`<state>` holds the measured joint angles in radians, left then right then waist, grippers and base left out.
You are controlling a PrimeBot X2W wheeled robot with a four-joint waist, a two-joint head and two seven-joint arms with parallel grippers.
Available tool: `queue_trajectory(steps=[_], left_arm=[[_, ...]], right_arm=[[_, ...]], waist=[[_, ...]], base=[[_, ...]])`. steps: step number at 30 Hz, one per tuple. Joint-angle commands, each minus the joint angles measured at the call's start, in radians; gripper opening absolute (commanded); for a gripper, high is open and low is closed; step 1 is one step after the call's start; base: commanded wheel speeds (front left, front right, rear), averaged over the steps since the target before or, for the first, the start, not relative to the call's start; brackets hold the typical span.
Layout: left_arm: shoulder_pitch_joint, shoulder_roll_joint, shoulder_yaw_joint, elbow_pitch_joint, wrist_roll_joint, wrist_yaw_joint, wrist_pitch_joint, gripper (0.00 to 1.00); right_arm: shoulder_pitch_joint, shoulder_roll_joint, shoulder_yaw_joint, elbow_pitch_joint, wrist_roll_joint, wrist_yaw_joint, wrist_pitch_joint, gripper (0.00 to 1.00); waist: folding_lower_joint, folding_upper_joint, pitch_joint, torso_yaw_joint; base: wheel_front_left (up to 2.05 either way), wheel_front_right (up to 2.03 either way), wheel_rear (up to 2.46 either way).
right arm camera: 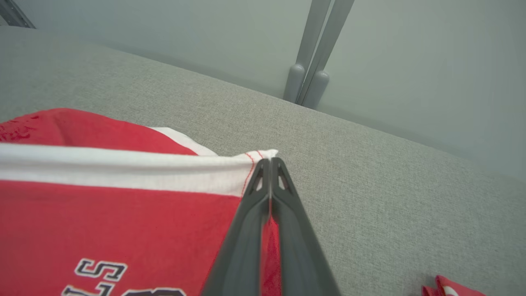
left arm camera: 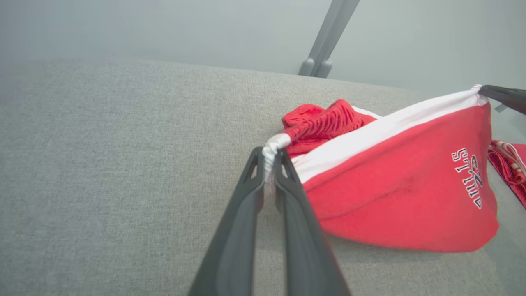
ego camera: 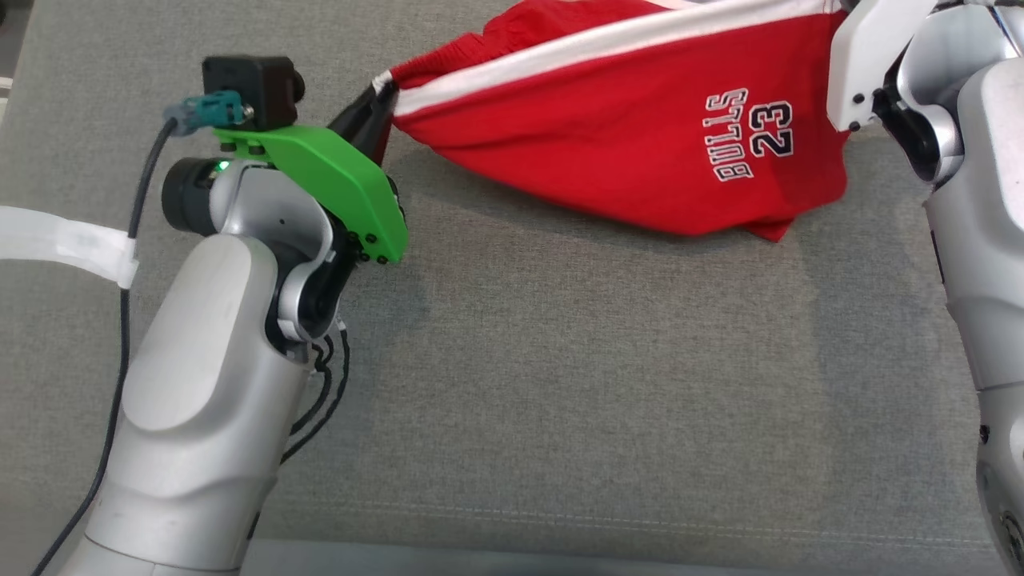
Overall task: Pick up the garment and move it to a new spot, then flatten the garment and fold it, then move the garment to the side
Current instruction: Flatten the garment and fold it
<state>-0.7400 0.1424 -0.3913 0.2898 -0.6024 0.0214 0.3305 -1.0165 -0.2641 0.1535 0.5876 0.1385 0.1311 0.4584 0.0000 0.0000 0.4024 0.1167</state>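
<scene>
The garment [ego camera: 640, 136], red with a white band [ego camera: 608, 48] along its upper edge, is stretched across the far part of the grey fabric surface [ego camera: 560, 360]. The left gripper [ego camera: 382, 96] has its dark fingers closed on the left end of the band. The band runs right to the white mount [ego camera: 868, 56] on the right arm [ego camera: 976, 240], which hides that end. Below the band the cloth sags slack. The print "BULLS 23" [ego camera: 748, 132] reads sideways. A green bracket [ego camera: 336, 180] on the left wrist carries a black camera [ego camera: 252, 84].
</scene>
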Motion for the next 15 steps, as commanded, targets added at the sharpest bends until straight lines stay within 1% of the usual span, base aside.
queue_trajectory(steps=[1, 2, 3, 4, 5, 6, 8, 11, 15], left_arm=[[-0.029, 0.0, 0.013, 0.008, 0.016, 0.016, -0.017, 0.0], [-0.045, 0.008, 0.017, 0.017, 0.03, 0.028, -0.026, 0.0], [-0.063, 0.012, 0.025, 0.022, 0.036, 0.039, -0.04, 0.0], [-0.08, 0.008, 0.035, 0.028, 0.034, 0.047, -0.05, 0.0], [-0.096, 0.005, 0.044, 0.032, 0.033, 0.051, -0.063, 0.0], [-0.117, 0.006, 0.053, 0.039, 0.033, 0.057, -0.071, 0.0], [-0.167, 0.019, 0.066, 0.05, 0.05, 0.059, -0.092, 0.0], [-0.242, 0.036, 0.08, 0.083, 0.086, 0.085, -0.127, 0.0], [-0.349, 0.025, 0.094, 0.138, 0.107, 0.111, -0.168, 0.0]], right_arm=[[-0.016, 0.008, -0.011, 0.001, 0.008, -0.001, -0.027, 0.0], [-0.025, 0.021, -0.015, -0.001, 0.019, -0.001, -0.057, 0.0], [-0.035, 0.049, -0.024, -0.002, 0.055, -0.001, -0.087, 0.0], [-0.043, 0.088, -0.053, 0.007, 0.116, -0.001, -0.113, 0.0], [-0.054, 0.113, -0.073, 0.016, 0.155, 0.0, -0.131, 0.0], [-0.073, 0.123, -0.076, 0.021, 0.18, 0.0, -0.152, 0.0], [-0.108, 0.12, -0.069, 0.039, 0.179, -0.002, -0.192, 0.0], [-0.163, 0.152, -0.067, 0.08, 0.199, -0.001, -0.251, 0.0], [-0.263, 0.151, -0.064, 0.137, 0.179, -0.001, -0.338, 0.0]], waist=[[0.0, 0.0, -0.008, -0.019], [0.0, 0.0, -0.009, -0.029], [0.0, 0.0, -0.008, -0.041], [0.0, 0.0, -0.007, -0.053], [0.0, 0.0, -0.005, -0.067], [0.0, 0.0, -0.001, -0.081], [0.0, 0.0, 0.013, -0.109], [0.0, 0.0, 0.035, -0.141], [0.0, 0.0, 0.074, -0.182]], base=[[0.0, 0.0, 0.0], [0.0, 0.0, 0.0], [0.0, 0.0, 0.0], [0.0, 0.0, 0.0], [0.0, 0.0, 0.0], [0.0, 0.0, 0.0], [0.0, 0.0, 0.0], [0.0, 0.0, 0.0], [0.0, 0.0, 0.0]])
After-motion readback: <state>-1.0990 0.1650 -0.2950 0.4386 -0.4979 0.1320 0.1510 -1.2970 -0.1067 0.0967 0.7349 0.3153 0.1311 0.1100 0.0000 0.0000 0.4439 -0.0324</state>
